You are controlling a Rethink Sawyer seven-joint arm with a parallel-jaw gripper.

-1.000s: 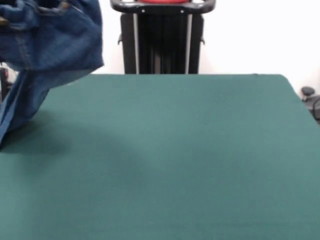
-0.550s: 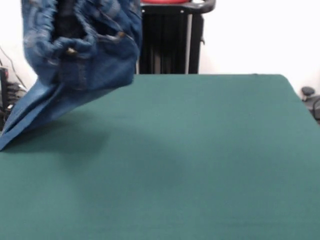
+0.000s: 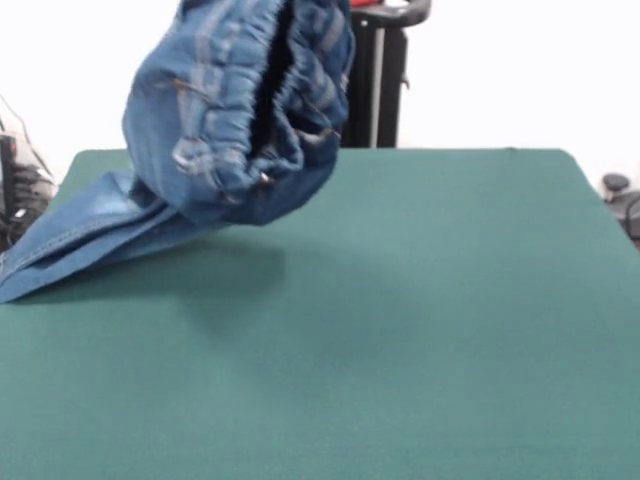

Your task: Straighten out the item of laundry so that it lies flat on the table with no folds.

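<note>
Hanging in the upper left-centre of the frame, the small pair of blue jeans (image 3: 235, 120) is lifted by its waist end, which bunches into a rounded bundle reaching the top edge of the picture. The gathered elastic waistband shows as ridged folds around a dark opening, and orange-tan stitching runs along the seams; a small metal rivet or button glints near the lower part of the bundle. From that bundle the legs trail down and to the left, lying together as a long flattened strip whose end rests on the table (image 3: 420, 330) at the left edge of the frame. The lifted part hovers above the green surface and casts a soft shadow beneath it, left of centre. The rest of the dark green top is bare cloth stretching to the right and to the bottom of the picture. Behind the jeans, at top centre, a black upright pedestal (image 3: 375, 85) stands against the white wall. The lifted jeans show that the hand is closed on the waist. No brand, label or writing can be read anywhere on the denim.
</note>
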